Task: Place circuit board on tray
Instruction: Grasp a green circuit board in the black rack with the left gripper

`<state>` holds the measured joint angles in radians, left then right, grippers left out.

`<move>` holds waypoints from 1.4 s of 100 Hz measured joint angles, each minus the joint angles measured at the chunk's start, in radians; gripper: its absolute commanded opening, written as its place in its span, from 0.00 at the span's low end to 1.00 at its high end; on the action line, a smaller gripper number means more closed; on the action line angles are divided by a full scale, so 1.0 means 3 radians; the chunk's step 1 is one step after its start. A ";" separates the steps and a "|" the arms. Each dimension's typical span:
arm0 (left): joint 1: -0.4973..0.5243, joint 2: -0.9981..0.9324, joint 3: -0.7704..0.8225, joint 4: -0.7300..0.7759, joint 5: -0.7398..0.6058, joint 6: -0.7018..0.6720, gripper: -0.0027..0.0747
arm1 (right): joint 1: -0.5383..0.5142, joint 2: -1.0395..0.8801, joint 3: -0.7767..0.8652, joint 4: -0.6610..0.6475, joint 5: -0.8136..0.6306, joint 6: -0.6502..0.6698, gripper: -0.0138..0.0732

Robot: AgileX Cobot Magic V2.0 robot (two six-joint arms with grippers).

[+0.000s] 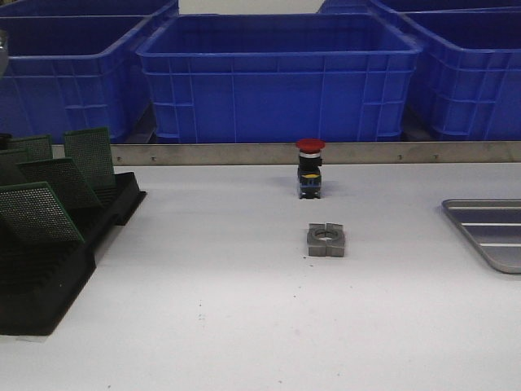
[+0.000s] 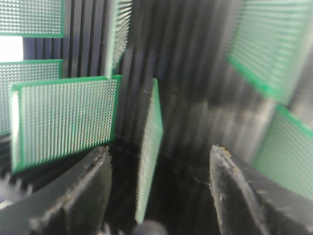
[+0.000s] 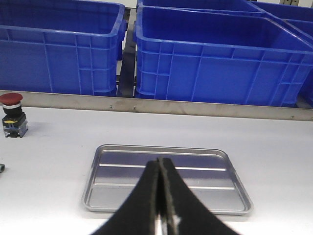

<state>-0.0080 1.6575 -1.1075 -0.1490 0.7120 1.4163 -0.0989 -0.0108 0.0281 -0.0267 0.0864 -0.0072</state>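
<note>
Your left gripper [image 2: 159,191] is down inside the rack [image 1: 49,277], jaws spread wide around one board [image 2: 149,161] standing edge-on between them, gripping nothing yet. The board sits nearer one finger [image 2: 78,196] than the other, so closing now could push it sideways against its slot or tip the neighbouring board [image 2: 63,122] just beside it. The wrist view is blurred, so check your alignment first. Your right gripper [image 3: 161,196] has its jaws pressed together, holding nothing, hovering at the near edge of the tray [image 3: 166,205], which lies bare on the tabletop [image 1: 244,326], well apart from the rack. It may block your drop there.
</note>
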 measured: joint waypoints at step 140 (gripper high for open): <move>-0.0083 -0.0420 -0.1287 -0.0795 0.1760 0.0015 0.01 | 0.0000 0.0000 0.0000 0.0006 0.0000 0.0000 0.09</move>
<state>-0.0327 1.5314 -1.4935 -0.3874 1.2401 1.4209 -0.0989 -0.0108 0.0281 -0.0250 0.0864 -0.0072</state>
